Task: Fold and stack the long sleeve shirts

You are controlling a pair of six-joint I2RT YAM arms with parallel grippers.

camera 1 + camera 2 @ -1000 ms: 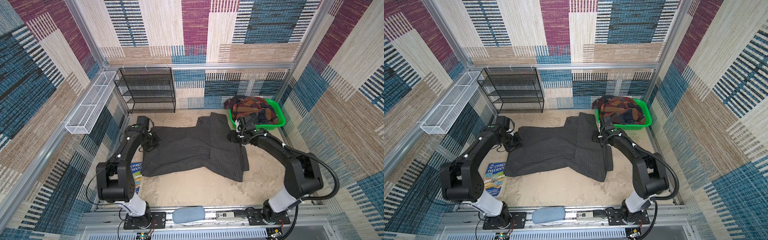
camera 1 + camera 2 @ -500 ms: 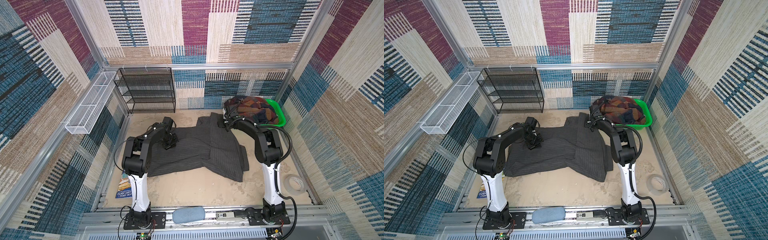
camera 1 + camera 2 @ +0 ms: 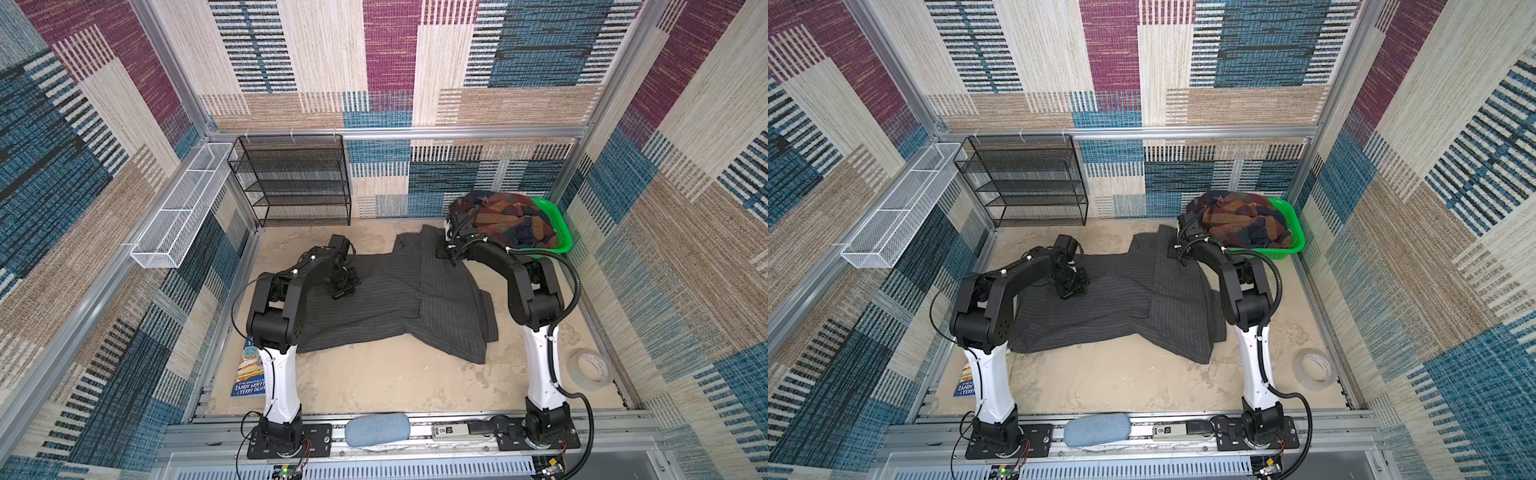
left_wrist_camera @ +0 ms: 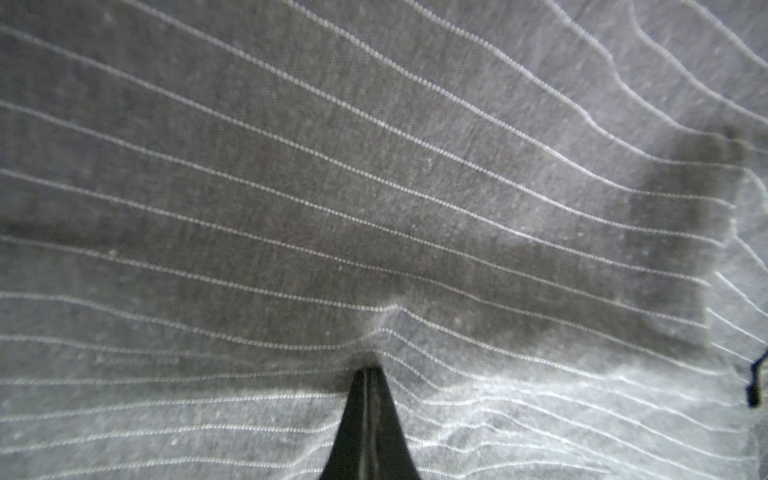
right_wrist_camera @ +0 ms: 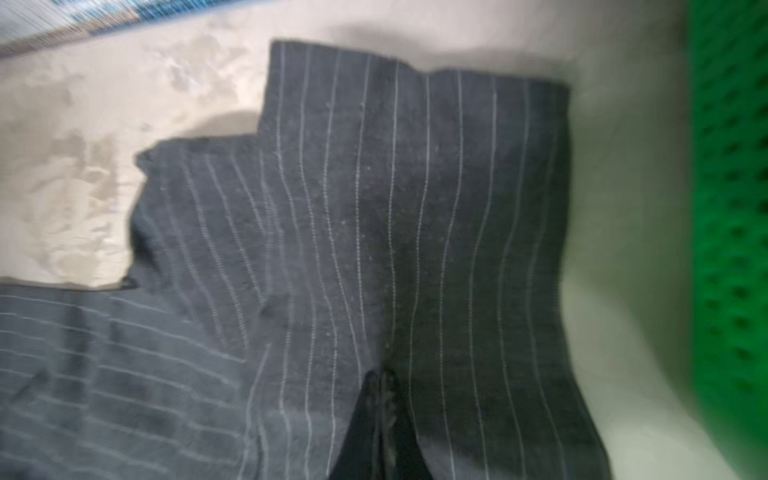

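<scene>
The dark charcoal pinstriped cloth shirt (image 3: 415, 299), spread on the sandy table (image 3: 374, 374), is being pinched by the tightly closed left gripper (image 4: 368, 370) and right gripper (image 5: 384, 378), likely for folding; the rust plaid shirt (image 3: 498, 220) is being kept in the green plastic basket (image 3: 548, 250).

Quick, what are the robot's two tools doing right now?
Left tool: closed, pinching the pinstriped shirt.
Right tool: closed, tip against that shirt; grip unclear.
</scene>
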